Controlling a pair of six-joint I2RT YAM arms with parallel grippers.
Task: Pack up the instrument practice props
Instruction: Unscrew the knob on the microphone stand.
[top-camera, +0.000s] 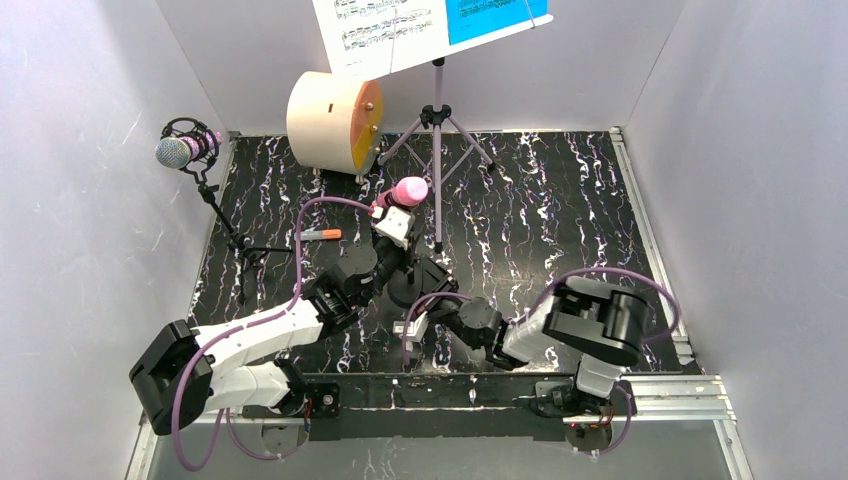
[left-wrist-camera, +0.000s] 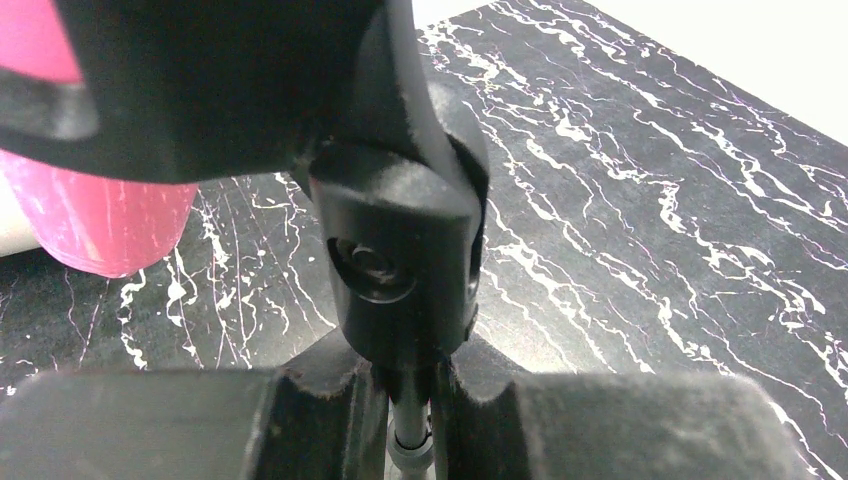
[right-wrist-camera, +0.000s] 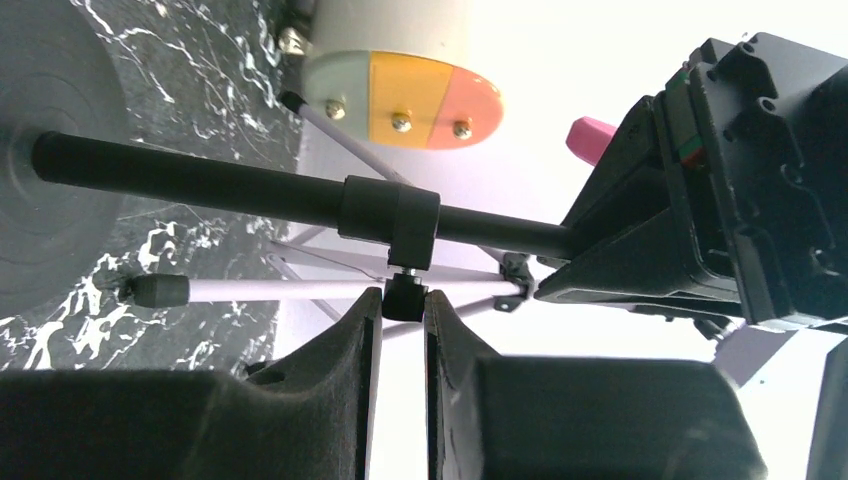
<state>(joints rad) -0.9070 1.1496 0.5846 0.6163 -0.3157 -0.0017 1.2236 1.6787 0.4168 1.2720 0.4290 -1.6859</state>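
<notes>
Here — one pink microphone, one drum, one rack.

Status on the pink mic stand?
Left gripper shut on stand under pink mic. Right gripper shut on stand's collar knob. Mic still mounted; nothing blocking.

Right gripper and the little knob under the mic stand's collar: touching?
Touching. Right wrist view: the right gripper pinches the knob from both sides, no gap, under the collar on the mic stand.
</notes>
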